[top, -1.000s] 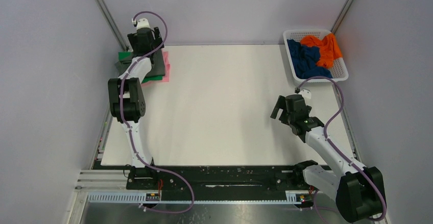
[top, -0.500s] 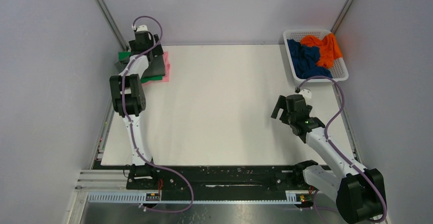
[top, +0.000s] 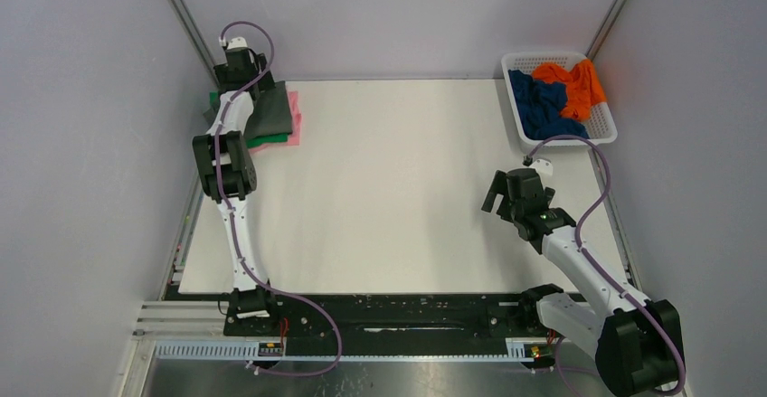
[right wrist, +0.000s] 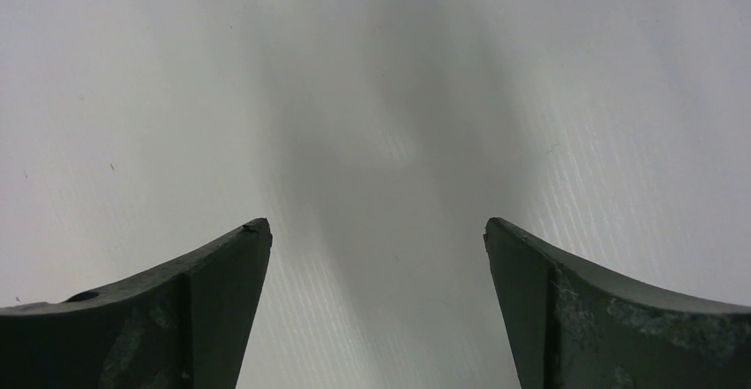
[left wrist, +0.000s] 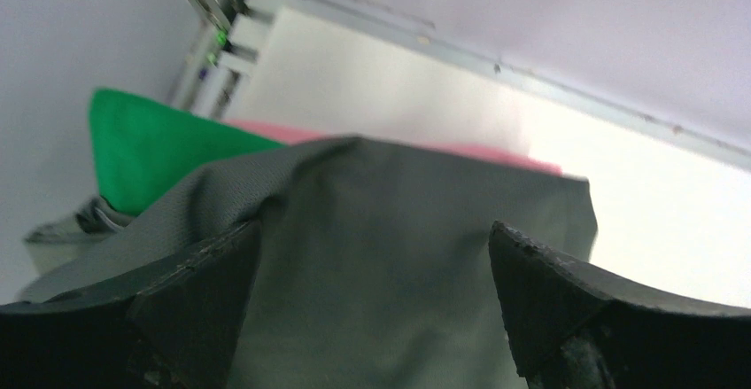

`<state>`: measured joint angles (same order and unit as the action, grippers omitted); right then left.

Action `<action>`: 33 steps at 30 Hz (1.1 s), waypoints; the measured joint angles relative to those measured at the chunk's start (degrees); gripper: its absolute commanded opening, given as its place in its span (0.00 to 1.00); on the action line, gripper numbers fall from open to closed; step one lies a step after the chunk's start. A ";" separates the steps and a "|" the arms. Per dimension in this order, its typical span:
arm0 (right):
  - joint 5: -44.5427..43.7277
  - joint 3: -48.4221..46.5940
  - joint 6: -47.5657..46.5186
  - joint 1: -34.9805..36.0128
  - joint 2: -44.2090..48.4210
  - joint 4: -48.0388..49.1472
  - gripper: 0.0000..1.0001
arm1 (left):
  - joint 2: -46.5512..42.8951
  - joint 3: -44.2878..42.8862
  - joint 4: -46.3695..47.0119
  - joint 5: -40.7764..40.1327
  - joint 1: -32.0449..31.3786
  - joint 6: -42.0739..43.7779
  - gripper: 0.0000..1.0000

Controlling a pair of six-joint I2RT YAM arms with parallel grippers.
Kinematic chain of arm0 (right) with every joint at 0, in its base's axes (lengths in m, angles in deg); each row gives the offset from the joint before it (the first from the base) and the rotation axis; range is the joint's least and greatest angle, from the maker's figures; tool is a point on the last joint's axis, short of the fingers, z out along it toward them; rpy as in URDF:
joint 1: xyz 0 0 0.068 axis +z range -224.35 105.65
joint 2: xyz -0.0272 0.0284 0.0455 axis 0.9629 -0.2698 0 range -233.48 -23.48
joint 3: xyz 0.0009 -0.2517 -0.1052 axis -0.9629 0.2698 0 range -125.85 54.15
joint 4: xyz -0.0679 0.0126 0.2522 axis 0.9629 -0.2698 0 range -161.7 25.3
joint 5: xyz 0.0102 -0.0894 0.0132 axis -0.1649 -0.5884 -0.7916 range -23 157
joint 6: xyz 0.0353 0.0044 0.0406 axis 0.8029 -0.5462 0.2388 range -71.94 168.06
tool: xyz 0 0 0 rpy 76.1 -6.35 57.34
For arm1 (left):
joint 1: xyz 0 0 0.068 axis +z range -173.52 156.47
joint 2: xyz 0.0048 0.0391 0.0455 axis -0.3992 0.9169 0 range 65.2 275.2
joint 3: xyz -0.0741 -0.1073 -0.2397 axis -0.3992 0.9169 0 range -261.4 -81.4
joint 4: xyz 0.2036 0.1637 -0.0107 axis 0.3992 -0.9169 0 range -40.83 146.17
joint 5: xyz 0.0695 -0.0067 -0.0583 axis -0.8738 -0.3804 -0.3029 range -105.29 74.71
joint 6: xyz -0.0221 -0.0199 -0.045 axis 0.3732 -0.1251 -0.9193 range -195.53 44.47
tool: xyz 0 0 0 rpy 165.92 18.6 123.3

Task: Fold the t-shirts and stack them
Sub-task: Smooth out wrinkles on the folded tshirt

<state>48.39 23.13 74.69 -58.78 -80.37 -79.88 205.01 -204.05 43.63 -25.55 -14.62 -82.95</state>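
Left claw spread over woven dark grey t-shirt; right claw agape.

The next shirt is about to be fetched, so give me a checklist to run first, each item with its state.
1. Left hand open: ok, spread over the dark grey shirt.
2. Left hand free of cloth: cannot tell; grey cloth rises close to it.
3. Right hand open: ok, above bare table.
4. Shirt edges aligned: not ok; green shirt and pink shirt poke out beneath.
5. Shirts in the basket: ok, navy shirt and orange shirt.
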 measured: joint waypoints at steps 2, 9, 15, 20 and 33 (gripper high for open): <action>-0.24 -0.26 0.00 0.00 0.44 -1.01 0.98 | 2.29 -3.63 1.53 -2.27 0.00 0.83 0.99; -1.92 -0.98 0.11 0.00 5.42 -4.31 0.98 | 6.25 -8.15 6.73 -7.50 -0.04 3.48 0.99; -2.89 -1.05 0.17 0.00 9.27 -6.16 0.99 | 6.38 -6.88 9.79 -9.90 -0.02 4.11 0.99; -2.95 -1.05 0.13 0.00 9.49 -6.40 0.98 | 0.24 6.51 16.17 -10.01 -0.59 4.11 0.99; -2.95 -1.05 -0.48 0.00 11.82 -6.40 0.98 | -16.04 22.03 30.29 -11.89 -5.49 6.12 0.99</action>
<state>45.44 22.08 74.21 -58.78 -68.54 -86.28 188.97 -182.02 73.92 -37.44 -20.10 -76.83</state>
